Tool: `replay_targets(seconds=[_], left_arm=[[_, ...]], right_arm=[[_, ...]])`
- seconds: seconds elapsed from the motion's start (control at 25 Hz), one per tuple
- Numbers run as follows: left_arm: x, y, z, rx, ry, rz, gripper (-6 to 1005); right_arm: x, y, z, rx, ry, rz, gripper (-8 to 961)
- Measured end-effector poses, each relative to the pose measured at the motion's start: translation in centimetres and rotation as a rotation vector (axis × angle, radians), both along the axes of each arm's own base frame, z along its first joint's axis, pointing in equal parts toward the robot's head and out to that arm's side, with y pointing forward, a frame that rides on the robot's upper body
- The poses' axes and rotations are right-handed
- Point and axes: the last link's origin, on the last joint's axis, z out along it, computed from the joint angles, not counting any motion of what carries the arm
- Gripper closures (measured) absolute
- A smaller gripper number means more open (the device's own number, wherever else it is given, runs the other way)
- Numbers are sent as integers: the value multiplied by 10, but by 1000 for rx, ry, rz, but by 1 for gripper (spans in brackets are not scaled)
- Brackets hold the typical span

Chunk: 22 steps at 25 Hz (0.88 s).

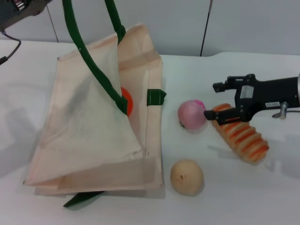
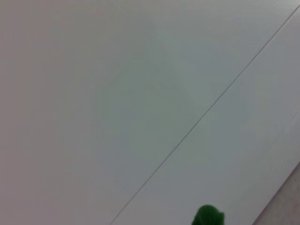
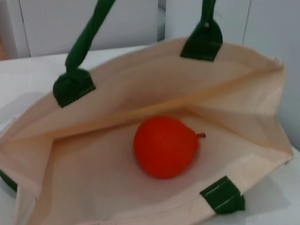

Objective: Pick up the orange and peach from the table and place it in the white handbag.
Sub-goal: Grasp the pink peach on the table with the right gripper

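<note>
The white handbag (image 1: 89,126) lies on the table with its mouth held open toward the right, and its green straps (image 1: 77,37) rise out of the top of the head view. The orange (image 3: 164,146) rests inside the bag, and a sliver of it (image 1: 127,101) shows at the mouth in the head view. The pink peach (image 1: 191,115) sits on the table just right of the bag. My right gripper (image 1: 211,100) hovers open right beside the peach, its lower fingertip close to it, holding nothing. My left arm (image 1: 18,10) is at the top left near the straps.
A beige-tan ball (image 1: 186,176) lies in front of the peach. A striped orange-and-cream ridged roll (image 1: 241,133) lies under the right gripper. A bit of green strap (image 2: 208,216) shows against the wall in the left wrist view.
</note>
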Motion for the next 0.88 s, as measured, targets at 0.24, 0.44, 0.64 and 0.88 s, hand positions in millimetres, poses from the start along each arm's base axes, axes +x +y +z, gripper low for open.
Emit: replay_targets(seconds=[0.24, 0.44, 0.64, 0.88], left_arm=[[-4, -2, 3, 3, 4, 10, 869], [-8, -4, 5, -1, 1, 24, 868], [-13, -5, 9, -11, -3, 42, 868], [-11, -5, 14, -15, 3, 33, 868]], right_arm=[[1, -1, -12, -47, -68, -3, 66], [0, 1, -17, -64, -93, -7, 67], [-7, 7, -20, -51, -109, 4, 67], [-14, 10, -22, -57, -104, 15, 68]])
